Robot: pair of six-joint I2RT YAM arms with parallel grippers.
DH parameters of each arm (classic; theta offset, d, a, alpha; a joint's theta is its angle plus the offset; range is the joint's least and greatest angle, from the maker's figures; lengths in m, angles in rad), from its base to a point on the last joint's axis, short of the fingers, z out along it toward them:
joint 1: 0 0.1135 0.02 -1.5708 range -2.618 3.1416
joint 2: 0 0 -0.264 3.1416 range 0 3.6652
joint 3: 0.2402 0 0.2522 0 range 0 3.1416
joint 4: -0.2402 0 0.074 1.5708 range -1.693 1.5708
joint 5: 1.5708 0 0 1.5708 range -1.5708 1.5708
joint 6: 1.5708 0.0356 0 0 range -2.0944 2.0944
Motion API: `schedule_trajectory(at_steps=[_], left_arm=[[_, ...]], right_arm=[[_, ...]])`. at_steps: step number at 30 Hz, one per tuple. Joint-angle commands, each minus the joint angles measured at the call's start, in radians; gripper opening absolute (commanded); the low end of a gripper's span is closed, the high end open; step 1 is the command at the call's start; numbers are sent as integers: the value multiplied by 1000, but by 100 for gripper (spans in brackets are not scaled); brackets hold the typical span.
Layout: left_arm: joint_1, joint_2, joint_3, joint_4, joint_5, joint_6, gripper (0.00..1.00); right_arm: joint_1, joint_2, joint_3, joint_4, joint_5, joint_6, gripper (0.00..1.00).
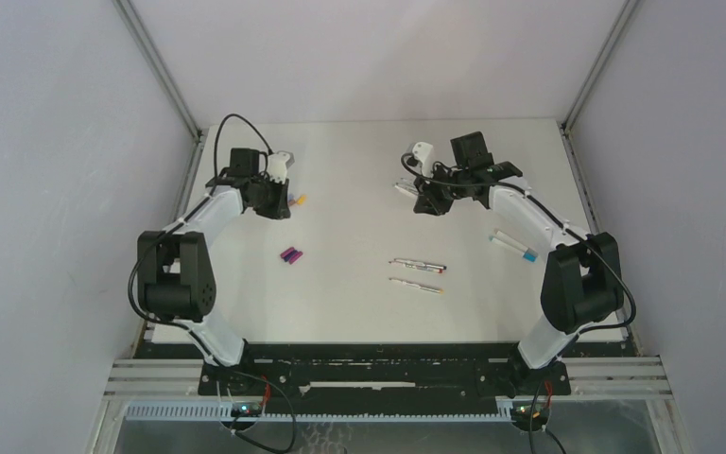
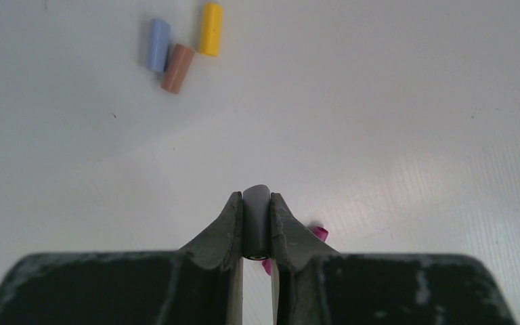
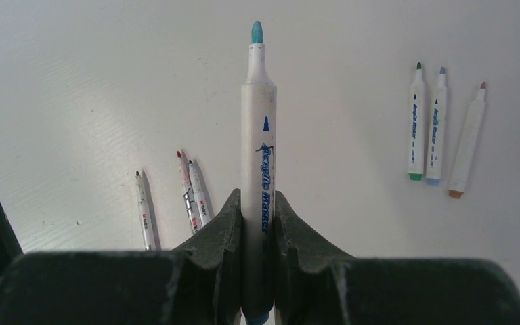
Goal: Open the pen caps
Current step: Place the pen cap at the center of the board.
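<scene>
The left gripper (image 2: 257,202) is pinching a grey cap (image 2: 256,220) at its fingertips — the right gripper (image 3: 258,203) is clamping an uncapped teal-tipped pen (image 3: 258,128) — with three loose caps (image 2: 177,68) lying close together ahead.

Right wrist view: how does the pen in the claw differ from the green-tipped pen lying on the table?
The teal-tipped pen is clamped in the right claw; the green-tipped pen lies loose on the table beside two other pens. The held pen's tip and tail end are teal; the lying pen's are green. Both have white barrels with printed lettering, are uncapped, and point away from the camera.
</scene>
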Motion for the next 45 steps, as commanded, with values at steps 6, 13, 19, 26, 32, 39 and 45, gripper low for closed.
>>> schedule_trajectory(at_steps=[6, 13, 19, 26, 32, 39, 45], left_arm=[[8, 133, 182, -40, -48, -13, 0], [24, 218, 301, -75, -50, -44, 0], [49, 340, 454, -146, -4, -60, 0], [92, 441, 582, -218, 91, -80, 1], [111, 489, 621, -246, 131, -82, 3], [124, 520, 633, -245, 169, -92, 4], [131, 543, 637, -250, 177, -94, 5]], right_arm=[[-23, -19, 31, 15, -53, 35, 0], [-36, -21, 31, 15, -66, 41, 0], [-42, -24, 31, 17, -75, 49, 0], [-50, -23, 31, 18, -82, 55, 0], [-51, -19, 31, 19, -87, 60, 0], [-51, -19, 31, 21, -88, 64, 0], [-51, -19, 31, 21, -88, 64, 0]])
